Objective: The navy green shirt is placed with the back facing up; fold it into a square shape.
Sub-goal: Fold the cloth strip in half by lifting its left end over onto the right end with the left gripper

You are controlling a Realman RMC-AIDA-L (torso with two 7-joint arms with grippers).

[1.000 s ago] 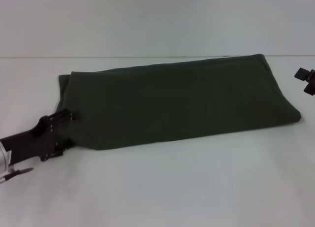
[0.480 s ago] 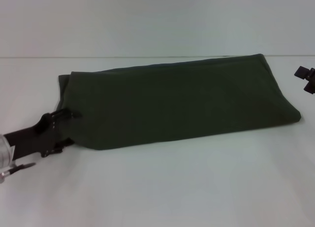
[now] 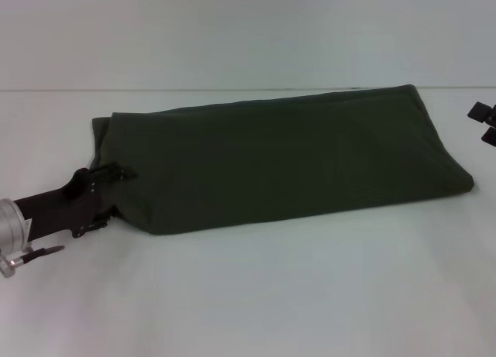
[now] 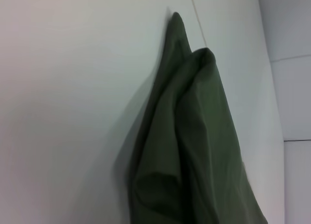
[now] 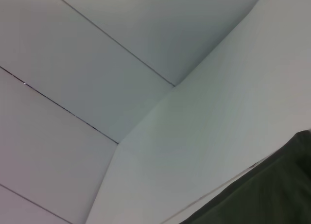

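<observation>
The navy green shirt (image 3: 287,159) lies on the white table (image 3: 271,295) folded into a long band, plain side up, running from the left to the far right. My left gripper (image 3: 113,196) is at the band's left end, near the front corner. Its jaws stand apart, with the upper finger (image 3: 116,173) lying over the cloth edge. The left wrist view shows the shirt's bunched end (image 4: 194,136) close up. My right gripper (image 3: 485,123) hovers just off the shirt's right end, at the picture's edge, holding nothing. A shirt corner (image 5: 272,195) shows in the right wrist view.
The table's far edge (image 3: 232,89) runs just behind the shirt, with a pale wall beyond it. Bare table top lies in front of the shirt.
My left gripper has moved right and slightly away from me, so its upper finger now reaches over the shirt's left edge. The shirt and the right gripper have hardly moved.
</observation>
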